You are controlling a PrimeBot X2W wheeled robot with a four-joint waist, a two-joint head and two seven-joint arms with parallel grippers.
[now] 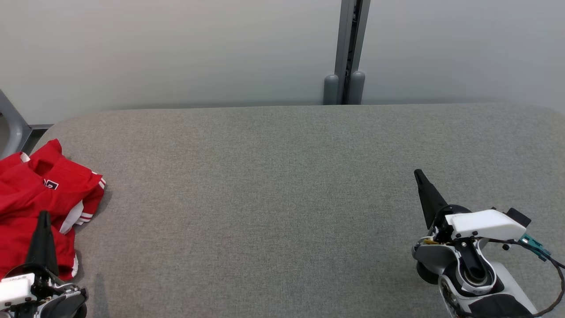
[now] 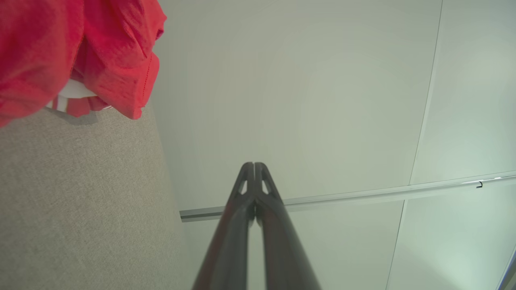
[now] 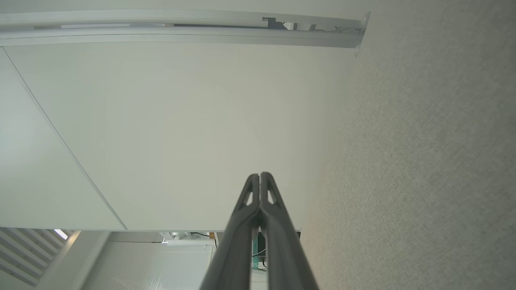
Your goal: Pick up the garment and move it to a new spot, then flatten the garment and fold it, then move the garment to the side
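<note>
grey fabric tabletop (image 1: 273,212), crumpled red garment (image 1: 31,198) at its left end, left tool (image 1: 43,214) pressed together near it, right tool (image 1: 417,172) pressed together, well apart at the right

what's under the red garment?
The garment lies crumpled on the grey table, at its left end. Grey fabric runs right up to its visible edge. The patch beneath the folds is covered, so anything else under it cannot be seen.

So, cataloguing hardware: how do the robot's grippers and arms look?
The left gripper and right gripper each have two long dark tapering fingers with small cut-outs near the tips. The right wrist has a white cover, black cable, teal connector.
</note>
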